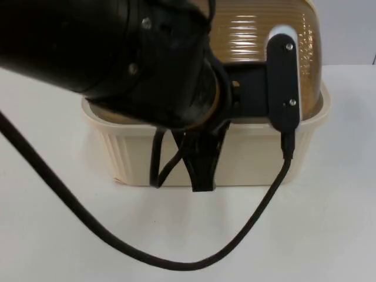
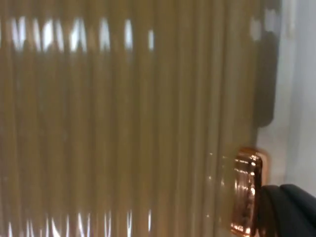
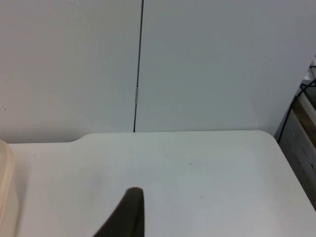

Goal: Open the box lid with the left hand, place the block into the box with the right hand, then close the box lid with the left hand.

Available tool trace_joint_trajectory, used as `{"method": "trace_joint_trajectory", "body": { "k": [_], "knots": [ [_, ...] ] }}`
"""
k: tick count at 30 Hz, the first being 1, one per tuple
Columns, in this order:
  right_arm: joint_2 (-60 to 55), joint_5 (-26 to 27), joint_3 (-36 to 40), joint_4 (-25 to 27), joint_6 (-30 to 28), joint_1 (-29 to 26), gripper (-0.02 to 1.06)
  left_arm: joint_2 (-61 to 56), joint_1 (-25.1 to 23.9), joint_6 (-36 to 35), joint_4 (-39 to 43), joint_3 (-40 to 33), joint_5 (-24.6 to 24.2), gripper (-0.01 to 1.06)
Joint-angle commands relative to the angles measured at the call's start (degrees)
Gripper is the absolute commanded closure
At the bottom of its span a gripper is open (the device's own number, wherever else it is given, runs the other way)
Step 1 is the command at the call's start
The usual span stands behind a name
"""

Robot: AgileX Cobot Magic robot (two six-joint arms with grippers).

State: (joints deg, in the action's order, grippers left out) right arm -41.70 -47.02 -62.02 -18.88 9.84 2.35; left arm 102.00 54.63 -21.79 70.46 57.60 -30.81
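Observation:
A cream ribbed box (image 1: 247,155) stands in the middle of the table. Its brown see-through ribbed lid (image 1: 264,35) rises above the back rim, and it seems tilted up. My left arm reaches over the box from the upper left and hides most of the opening. The left gripper (image 1: 201,170) hangs in front of the box's front wall. In the left wrist view the lid (image 2: 123,123) is very close, with a copper handle (image 2: 247,192) right beside the left gripper (image 2: 286,212). The right gripper (image 3: 129,212) waits high over bare table, beside the box's edge (image 3: 6,187).
White table top (image 1: 59,235) lies around the box on all sides. A grey partition wall (image 3: 197,64) closes off the far side of the table (image 3: 197,168). A dark vertical seam (image 3: 138,64) runs down that wall.

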Motion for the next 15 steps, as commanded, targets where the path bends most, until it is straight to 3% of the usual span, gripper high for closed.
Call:
{"method": "trace_joint_trajectory", "body": {
  "k": [1,15],
  "knots": [
    [0.01,0.54,-0.25,-0.39,-0.22,0.23,-0.01,0.86,-0.04,1.23,-2.64,0.49,-1.16,1.05],
    [0.01,-0.06,-0.25,-0.31,-0.26,0.23,-0.01,2.10,-0.04,3.90,-3.70,0.39,0.30,1.05]
  ]
}}
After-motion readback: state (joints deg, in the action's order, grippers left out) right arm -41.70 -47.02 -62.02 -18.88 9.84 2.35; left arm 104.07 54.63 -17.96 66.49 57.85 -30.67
